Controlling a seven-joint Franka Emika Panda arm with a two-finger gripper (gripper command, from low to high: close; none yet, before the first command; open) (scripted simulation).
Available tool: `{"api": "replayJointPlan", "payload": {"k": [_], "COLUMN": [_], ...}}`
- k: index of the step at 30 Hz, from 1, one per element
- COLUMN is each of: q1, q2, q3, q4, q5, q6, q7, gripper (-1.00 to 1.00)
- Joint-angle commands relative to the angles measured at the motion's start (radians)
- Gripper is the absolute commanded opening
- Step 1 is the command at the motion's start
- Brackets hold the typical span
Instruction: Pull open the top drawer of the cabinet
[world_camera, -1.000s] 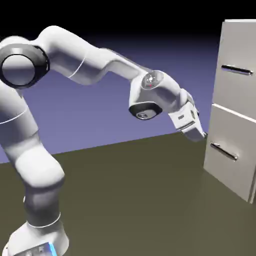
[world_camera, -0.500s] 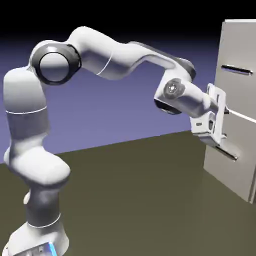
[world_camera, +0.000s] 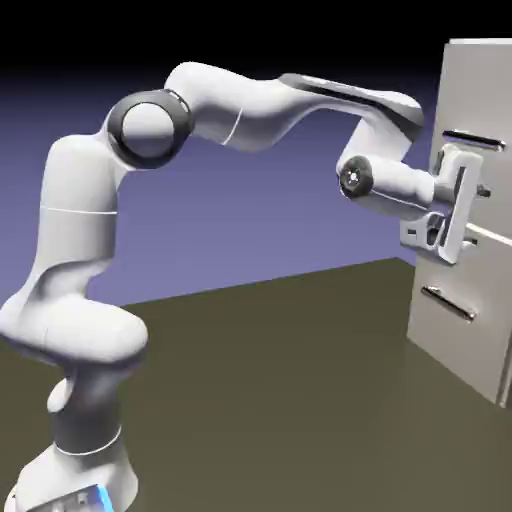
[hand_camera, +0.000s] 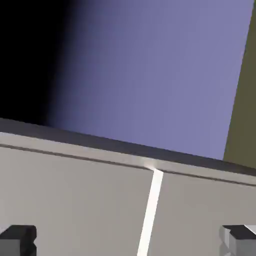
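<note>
Spread wide, the gripper (world_camera: 475, 215) is hovering near the cabinet front, below the top handle (world_camera: 474, 140), with nothing between its fingertips (hand_camera: 19, 241). Largest, the cabinet (world_camera: 425, 240) is standing upright at the exterior view's right, its long axis running vertically. Its top drawer (world_camera: 487, 95) is lying flush above the lower drawer (world_camera: 470, 340) (both fronts are facing toward the arm's side). The thin top handle is stretching sideways, sloping slightly.

Wears smooth white casing over rounded, tube-like links (world_camera: 78, 190), crossed by thin seam lines. Has a dark grey ring (world_camera: 182, 112) around a pale round cap (world_camera: 149, 130) — and a smaller dark disc (world_camera: 355, 177) with a light centre. Shows a bright blue strip (world_camera: 105, 498) low on the white base (world_camera: 85, 468), plus blocky grey-and-black fingertips (hand_camera: 18, 241).
</note>
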Motion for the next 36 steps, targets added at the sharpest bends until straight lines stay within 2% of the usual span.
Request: {"api": "replayJointPlan", "payload": {"k": [1,13,15,23,24,36], "q1": [0.016,0.212,0.217,-0.037,-0.037,0.350], "q2": [0.018,0.237,0.242,0.380,0.380,0.222], "q3": [-0.019,-0.243,-0.248,-0.048,-0.048,-0.371], "q4": [0.022,0.288,0.294,0.564,0.564,0.193], "q5": [0.044,0.565,0.577,0.379,0.379,0.598], "q6": [-0.001,-0.009,-0.009,0.057,0.057,-0.039], "q7": [-0.009,-0.122,-0.124,0.121,0.121,-0.139], "gripper": [0.00,0.00,0.00,0.00,-1.00,-1.00]}}
